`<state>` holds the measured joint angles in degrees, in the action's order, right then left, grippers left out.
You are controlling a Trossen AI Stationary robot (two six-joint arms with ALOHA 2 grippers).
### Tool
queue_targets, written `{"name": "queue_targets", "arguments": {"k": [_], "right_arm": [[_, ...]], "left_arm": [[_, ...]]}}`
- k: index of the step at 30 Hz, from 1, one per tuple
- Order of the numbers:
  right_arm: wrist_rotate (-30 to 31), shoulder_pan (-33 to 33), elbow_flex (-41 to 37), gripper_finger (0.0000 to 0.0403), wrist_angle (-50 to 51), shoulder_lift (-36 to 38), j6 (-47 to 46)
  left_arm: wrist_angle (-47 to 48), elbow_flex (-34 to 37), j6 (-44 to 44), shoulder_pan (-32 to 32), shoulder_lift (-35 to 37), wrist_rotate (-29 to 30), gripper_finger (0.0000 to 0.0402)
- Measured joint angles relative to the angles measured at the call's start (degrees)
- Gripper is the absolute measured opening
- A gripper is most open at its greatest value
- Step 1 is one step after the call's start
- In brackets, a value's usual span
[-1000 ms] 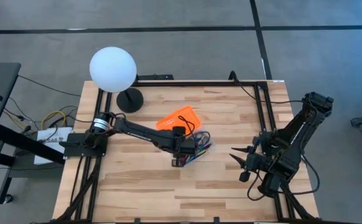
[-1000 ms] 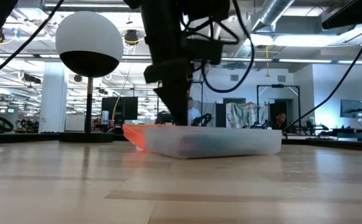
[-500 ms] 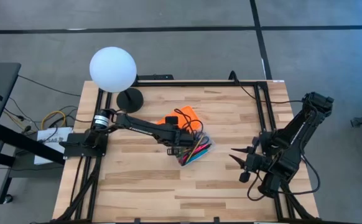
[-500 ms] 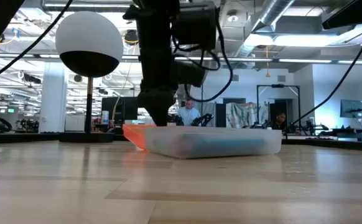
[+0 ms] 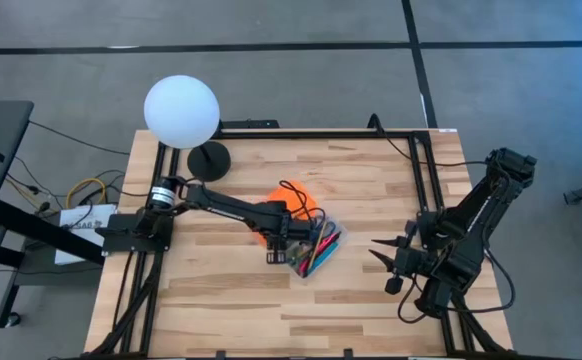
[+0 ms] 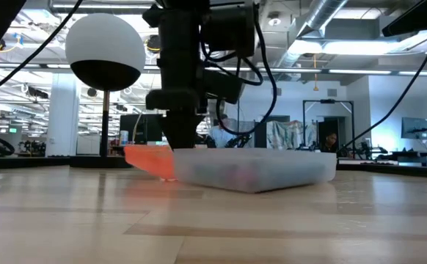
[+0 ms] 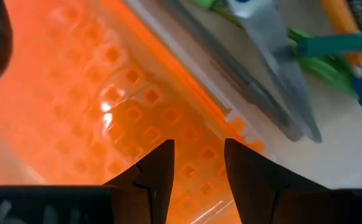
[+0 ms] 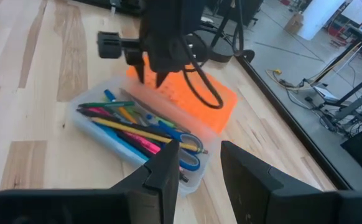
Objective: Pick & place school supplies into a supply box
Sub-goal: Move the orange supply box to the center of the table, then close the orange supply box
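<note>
The supply box (image 5: pixel 319 250) is clear plastic and rests flat on the table's middle. Its orange lid (image 5: pixel 293 205) lies swung open on the far-left side. The school supplies (image 8: pixel 137 127), coloured pens and pencils plus blue-handled scissors (image 8: pixel 184 146), lie inside the box. My left gripper (image 8: pixel 148 78) points down over the lid beside the box's long edge, its fingers a little apart. My right gripper (image 5: pixel 379 255) waits open near the table's right edge, well clear of the box. My left gripper comes from above with both fingertips (image 7: pixel 159 168) down at the open lid's inner face (image 7: pixel 193 155), close to the hinge edge. Nothing is pinched between them. Whether the tips press on the lid or stand just above it, I cannot tell. The box stays on the table.
A white globe lamp (image 5: pixel 181 110) on a black base (image 5: pixel 209 160) stands at the far left corner. Bare wood lies along the near side and between the box and the right arm. A black frame rail (image 5: pixel 421 180) runs along the table's right side.
My left gripper has gone down a little and toward the table's left edge, tipping more steeply downward. The box has turned about on the table, one corner now toward the near edge, and its open lid has swung leftward.
</note>
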<state>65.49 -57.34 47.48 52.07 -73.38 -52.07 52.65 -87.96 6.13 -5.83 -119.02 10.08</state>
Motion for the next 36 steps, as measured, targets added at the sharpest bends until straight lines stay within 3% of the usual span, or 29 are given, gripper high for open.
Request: {"name": "queue_targets", "arguments": {"k": [27, 29, 36], "right_arm": [[0.4, 0.0, 0.0, 0.0113, 0.0, 0.0, 0.0], [0.4, 0.0, 0.0, 0.0113, 0.0, 0.0, 0.0], [-6.2, 0.1, 0.0, 0.0113, -0.1, -3.7, 0.0]], "left_arm": [[-16.5, 0.0, -6.6, -3.5, 0.0, -28.7, 0.0137], [-15.9, 0.0, -6.6, -3.6, 0.2, -28.0, 0.0137], [-5.4, 0.0, -5.5, -4.0, 3.7, -11.7, 0.0137]]}}
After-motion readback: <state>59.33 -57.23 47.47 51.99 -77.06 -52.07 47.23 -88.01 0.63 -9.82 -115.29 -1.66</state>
